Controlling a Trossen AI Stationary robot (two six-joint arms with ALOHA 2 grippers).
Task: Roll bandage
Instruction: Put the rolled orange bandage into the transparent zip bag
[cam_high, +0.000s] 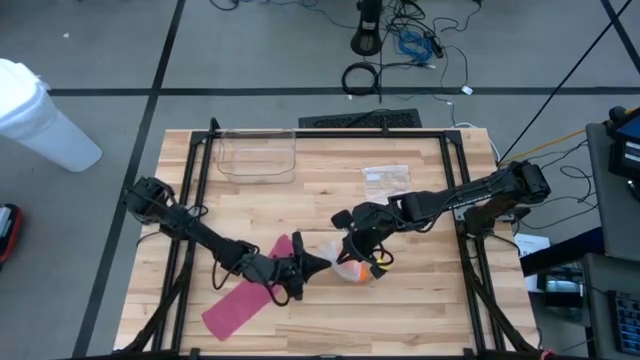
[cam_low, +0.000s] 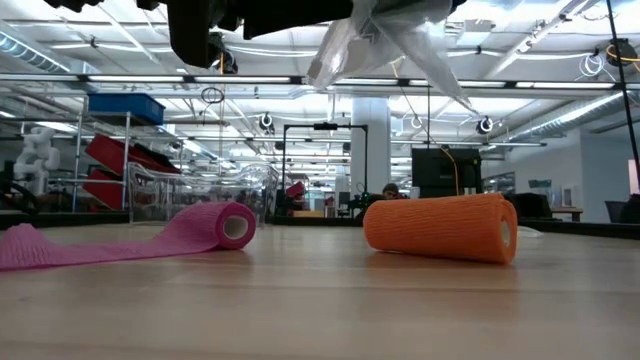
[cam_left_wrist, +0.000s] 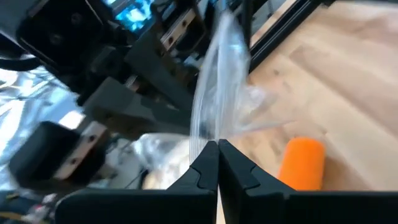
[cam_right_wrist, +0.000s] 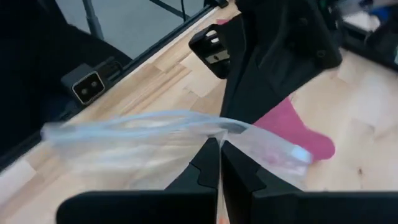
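Your left gripper (cam_left_wrist: 217, 149) and right gripper (cam_right_wrist: 219, 147) both pinch the clear plastic bag (cam_low: 385, 45) above the orange bandage roll (cam_high: 352, 270); opposed pulling could tear it.

Two bandage rolls: pink (cam_low: 222, 226), orange (cam_low: 440, 227); two plastic bags (cam_low: 385, 40).

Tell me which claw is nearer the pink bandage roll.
Left. The left claw sits just beside the pink bandage roll; the right claw is farther off, above the orange roll.

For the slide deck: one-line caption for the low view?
Pink bandage partly unrolled beside orange roll; clear plastic bag held overhead.
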